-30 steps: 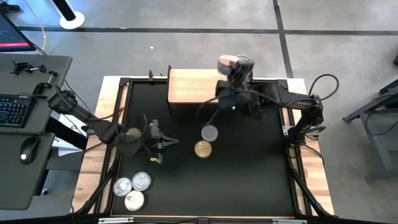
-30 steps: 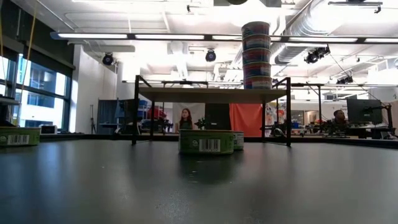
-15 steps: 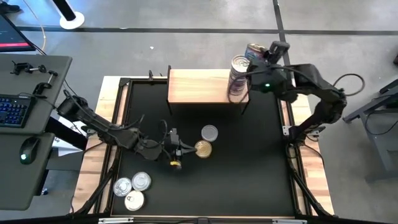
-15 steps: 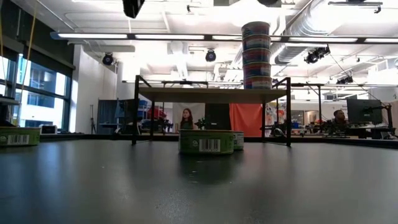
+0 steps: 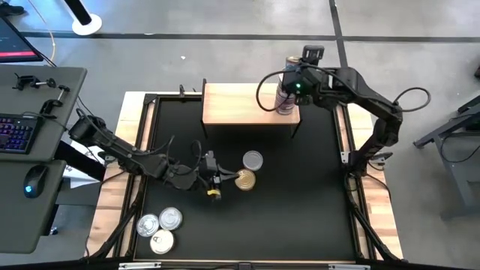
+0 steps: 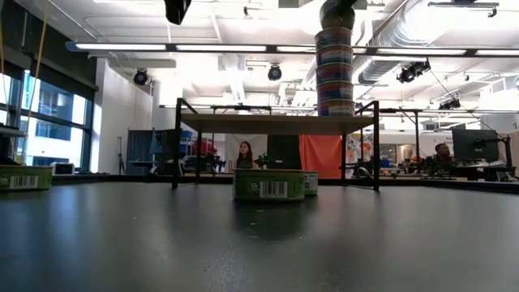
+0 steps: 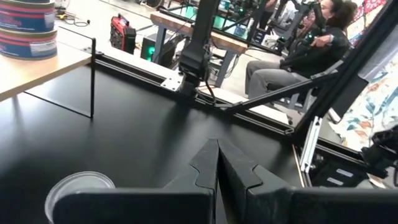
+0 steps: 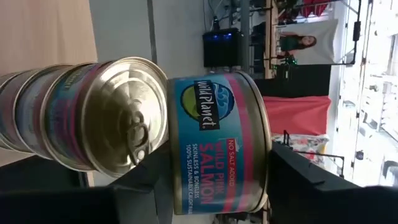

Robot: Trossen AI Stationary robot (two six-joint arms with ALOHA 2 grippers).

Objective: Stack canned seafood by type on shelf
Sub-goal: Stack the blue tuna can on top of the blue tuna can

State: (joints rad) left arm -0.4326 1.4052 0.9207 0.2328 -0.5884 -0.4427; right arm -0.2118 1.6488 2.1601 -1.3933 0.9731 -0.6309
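Right gripper point(image 5: 291, 75) hangs over the shelf's two-o'clock corner, its fingers point(image 8: 298, 180) clamped on a Wild Planet pink salmon tin point(image 8: 216, 143) held just above the top of the tall salmon stack point(image 5: 285, 96); I cannot tell whether the tin touches the stack. Left gripper point(image 5: 225, 178) sits low at the black tabletop's point(image 5: 315, 210) centre, its fingertips point(image 7: 217, 163) pressed together with nothing between them, just at nine o'clock of a gold-topped tin point(image 5: 244, 179).

Largest first: the tabletop, then the pale wood shelf point(image 5: 236, 105) at its twelve-o'clock edge, then the stack. A silver-topped tin point(image 5: 253, 160) lies just at twelve o'clock of the gold one. Three more tins point(image 5: 160, 229) cluster at seven o'clock.
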